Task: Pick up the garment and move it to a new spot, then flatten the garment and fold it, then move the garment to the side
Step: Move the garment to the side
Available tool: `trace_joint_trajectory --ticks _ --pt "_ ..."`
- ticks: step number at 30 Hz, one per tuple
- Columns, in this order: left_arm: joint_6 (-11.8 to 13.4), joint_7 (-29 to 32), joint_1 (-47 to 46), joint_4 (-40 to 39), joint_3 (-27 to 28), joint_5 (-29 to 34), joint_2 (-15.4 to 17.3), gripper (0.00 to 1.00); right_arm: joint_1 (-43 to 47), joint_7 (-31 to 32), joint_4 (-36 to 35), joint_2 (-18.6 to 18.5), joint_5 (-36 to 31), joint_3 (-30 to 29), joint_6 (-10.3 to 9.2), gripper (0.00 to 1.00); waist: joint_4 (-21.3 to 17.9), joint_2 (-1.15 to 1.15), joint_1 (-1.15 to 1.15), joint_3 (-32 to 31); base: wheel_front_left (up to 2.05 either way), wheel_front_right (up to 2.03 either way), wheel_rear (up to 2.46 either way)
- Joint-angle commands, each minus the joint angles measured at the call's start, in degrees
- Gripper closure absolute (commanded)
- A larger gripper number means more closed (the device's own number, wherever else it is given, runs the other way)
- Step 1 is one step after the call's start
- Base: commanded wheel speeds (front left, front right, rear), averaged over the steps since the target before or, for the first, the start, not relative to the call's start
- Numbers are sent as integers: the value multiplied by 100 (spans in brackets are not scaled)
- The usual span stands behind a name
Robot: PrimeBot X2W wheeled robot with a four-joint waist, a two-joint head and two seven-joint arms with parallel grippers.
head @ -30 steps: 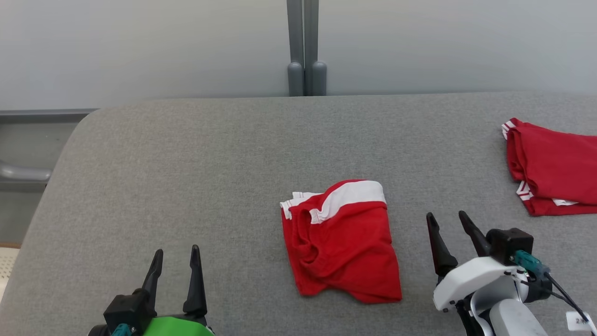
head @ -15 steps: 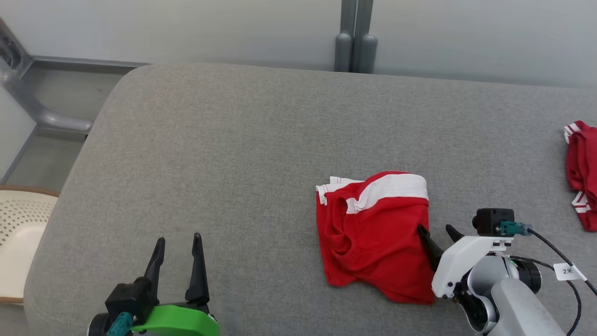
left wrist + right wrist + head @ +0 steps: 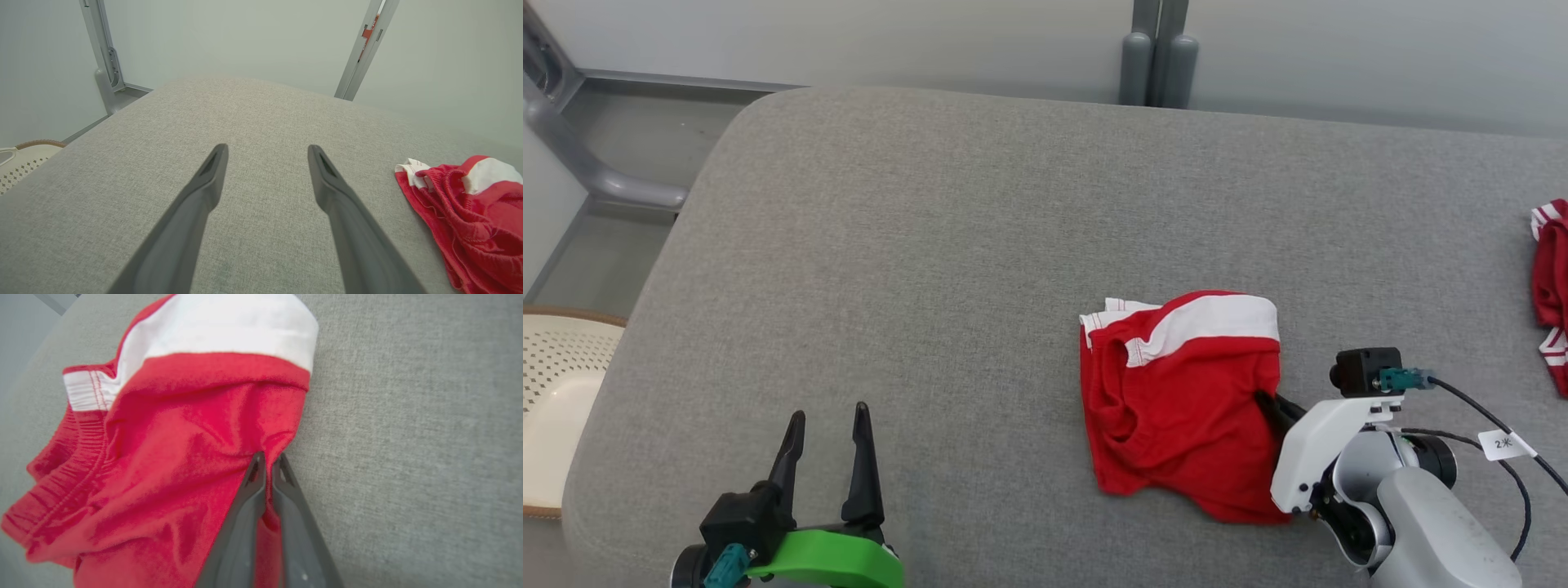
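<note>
The garment is a crumpled pair of red shorts with a white band, lying on the grey padded table right of centre. In the right wrist view the garment has its right edge pinched between my right gripper, whose two dark fingers are shut on a fold of red cloth. In the head view the right gripper meets the shorts' right side. My left gripper stands open at the lower left, nothing between its fingers, well left of the garment. The left gripper hovers over bare table.
Another red garment lies at the table's far right edge. A cream perforated basket sits off the table's left side. Grey posts and a wall stand behind the table. A cable with a tag trails from my right wrist.
My right gripper moved in to the shorts' right edge and closed on the cloth. The head camera shifted left and down. The left gripper stayed open.
</note>
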Motion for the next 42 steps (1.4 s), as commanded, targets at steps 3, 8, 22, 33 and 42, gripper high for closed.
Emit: trace_joint_trajectory --ticks 3,8,22,33,42 --pt "-26 -15 -79 -47 61 66 0 0 -200 -176 24 -109 -129 50 1 100 -360 0 0 46 0 0 0" --pt "-75 -15 -113 -59 80 167 0 0 -357 -361 51 -217 -212 6 0 100 -922 0 0 99 0 0 0" --pt "-180 -15 -412 -24 67 431 137 0 -826 -665 165 -320 -398 -72 1 100 -2904 0 0 510 0 0 0" --pt "-215 -15 -608 78 -76 506 213 0 -1272 -946 544 -125 -397 116 1 100 -3169 0 0 616 0 0 0" --pt "-162 -14 -621 78 -111 456 207 0 -1791 -1131 813 -74 -449 178 1 100 -2811 0 0 579 0 0 0"
